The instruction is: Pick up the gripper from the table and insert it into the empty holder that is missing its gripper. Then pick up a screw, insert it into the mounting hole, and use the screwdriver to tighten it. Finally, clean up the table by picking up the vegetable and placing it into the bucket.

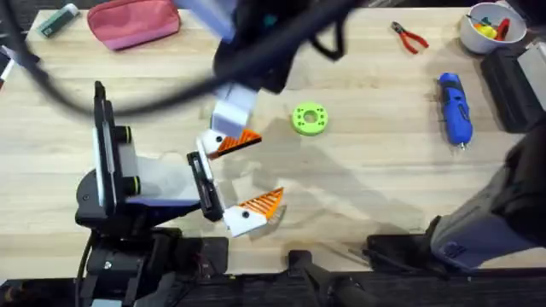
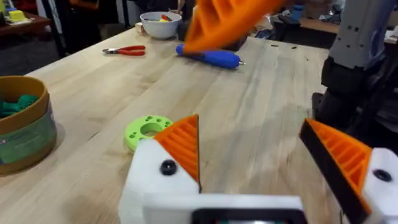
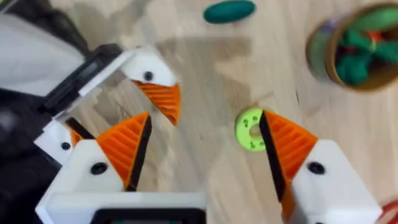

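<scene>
- Overhead: the left gripper (image 1: 258, 172) is seen spread wide above the table (image 1: 375, 188), nothing held between its orange tips. The right arm (image 1: 256, 43) is reached across from the 12 o'clock side, dark and blurred, directly over it. The green ring (image 1: 309, 118) lies at approx. 1 o'clock of the left gripper, and the screwdriver (image 1: 455, 108) lies well apart at 3 o'clock of the ring. Pliers (image 1: 410, 37) and a white bowl (image 1: 471, 34) are set at the far right.
- Left wrist: jaws are shown wide apart and empty. The bucket (image 2: 22, 124) is seen near the ring, w/ green pieces already inside.
- Right wrist: the right gripper (image 3: 205, 143) is likewise held wide open w/ nothing gripped, poised above the left arm's fingers (image 3: 160, 99). The vegetable (image 3: 229, 11) lies on bare wood, outside the bucket and near it.
- The gripper and the holder: no loose tip can be picked out; every mount seen bears an orange tip, so insertion is judged prob. done. No screw can be made out.
- Risks: w/ one claw stacked over the other, a descent could end in finger-to-finger contact. The smooth vegetable could be squeezed out and rolled away by an off-centre pinch.
</scene>
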Tool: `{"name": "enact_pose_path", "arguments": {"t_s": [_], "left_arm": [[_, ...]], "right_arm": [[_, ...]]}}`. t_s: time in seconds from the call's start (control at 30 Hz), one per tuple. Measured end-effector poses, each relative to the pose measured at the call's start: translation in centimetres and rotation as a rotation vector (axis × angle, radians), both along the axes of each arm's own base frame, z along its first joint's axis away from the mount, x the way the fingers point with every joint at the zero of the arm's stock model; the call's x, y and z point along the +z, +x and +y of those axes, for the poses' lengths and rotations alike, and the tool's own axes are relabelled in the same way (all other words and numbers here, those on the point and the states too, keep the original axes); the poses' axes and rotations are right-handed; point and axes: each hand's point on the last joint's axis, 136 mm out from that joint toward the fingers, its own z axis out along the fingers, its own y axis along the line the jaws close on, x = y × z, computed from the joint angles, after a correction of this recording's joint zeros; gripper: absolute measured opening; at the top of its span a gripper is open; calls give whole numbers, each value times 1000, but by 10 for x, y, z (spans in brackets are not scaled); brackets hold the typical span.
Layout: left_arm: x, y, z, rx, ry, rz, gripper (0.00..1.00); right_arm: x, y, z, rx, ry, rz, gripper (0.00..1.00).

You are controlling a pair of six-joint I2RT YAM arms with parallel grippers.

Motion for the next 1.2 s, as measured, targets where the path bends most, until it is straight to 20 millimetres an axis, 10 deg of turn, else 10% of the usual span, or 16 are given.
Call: {"name": "enact_pose_path", "arguments": {"t_s": [0.23, 0.87, 1.2], "left_arm": [[0, 0, 0, 0, 0, 0, 986], [0, 0, 0, 0, 0, 0, 986], [0, 0, 0, 0, 0, 0, 986]], "right_arm": [[18, 0, -35, -203, 49, 36, 994], [-53, 1, -272, -1163, 30, 219, 993], [-57, 5, -329, -1451, 61, 241, 994]]}}
